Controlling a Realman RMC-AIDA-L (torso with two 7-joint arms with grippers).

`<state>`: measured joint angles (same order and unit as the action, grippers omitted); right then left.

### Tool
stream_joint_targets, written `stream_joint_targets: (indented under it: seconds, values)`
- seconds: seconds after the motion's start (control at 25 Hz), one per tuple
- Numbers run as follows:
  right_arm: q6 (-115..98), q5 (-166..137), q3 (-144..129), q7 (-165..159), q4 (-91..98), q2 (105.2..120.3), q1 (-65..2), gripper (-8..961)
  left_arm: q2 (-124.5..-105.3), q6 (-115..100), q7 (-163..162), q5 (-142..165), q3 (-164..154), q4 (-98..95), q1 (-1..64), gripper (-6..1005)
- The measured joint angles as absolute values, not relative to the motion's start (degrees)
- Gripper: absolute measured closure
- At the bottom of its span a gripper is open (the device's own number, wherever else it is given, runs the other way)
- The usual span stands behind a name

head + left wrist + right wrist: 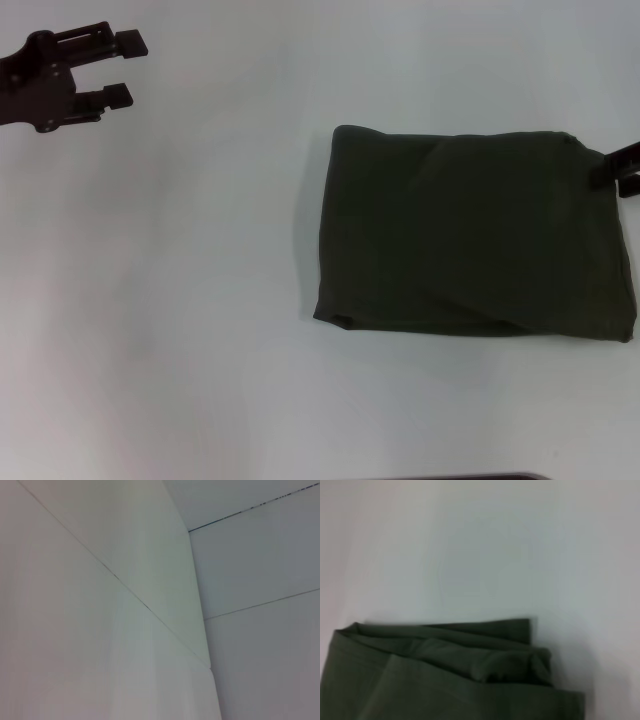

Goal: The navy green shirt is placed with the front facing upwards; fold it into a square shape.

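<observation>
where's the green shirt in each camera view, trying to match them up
Head view: the navy green shirt lies folded on the right of the white table, the right gripper at its far right corner.
Left wrist view: not in it; only white panels.
Right wrist view: its stacked folded layers fill the lower part.
Shared landmark: the shirt's layered corner on the white table.

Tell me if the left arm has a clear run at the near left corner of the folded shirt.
Probably yes. The left pincer hangs open over bare table, far to the left of the navy green shirt, with nothing lying between them. The right pincer sits at the shirt's far right corner, out of that path.
</observation>
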<state>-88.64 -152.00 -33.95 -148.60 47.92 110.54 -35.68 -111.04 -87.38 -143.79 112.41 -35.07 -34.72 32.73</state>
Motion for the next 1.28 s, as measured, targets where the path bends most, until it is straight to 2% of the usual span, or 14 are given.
stream_joint_targets:
  seconds: [0.16,0.36,0.8,1.04,1.28]
  values:
    - [-88.1,-151.3,-33.5,-148.7,47.3,110.54,-35.7,417,-111.05,-87.4,-143.8,112.4,-35.0,-34.7,32.7,175]
    - [-88.0,-151.2,-32.6,-148.7,46.9,110.54,-35.7,520,-110.95,-87.5,-143.8,112.4,-34.9,-34.7,32.6,174]
    - [-88.2,-151.0,-32.3,-148.8,47.4,110.37,-35.6,924,-111.07,-87.6,-143.8,112.4,-35.1,-34.7,32.3,174]
    - [-89.2,-151.5,-32.3,-149.3,48.3,109.87,-35.5,920,-111.08,-87.9,-143.8,112.4,-35.1,-34.7,32.2,175]
    - [-89.9,-152.0,-31.9,-150.0,48.5,107.05,-34.7,914,-111.08,-88.0,-143.8,112.4,-35.1,-34.6,31.9,175]
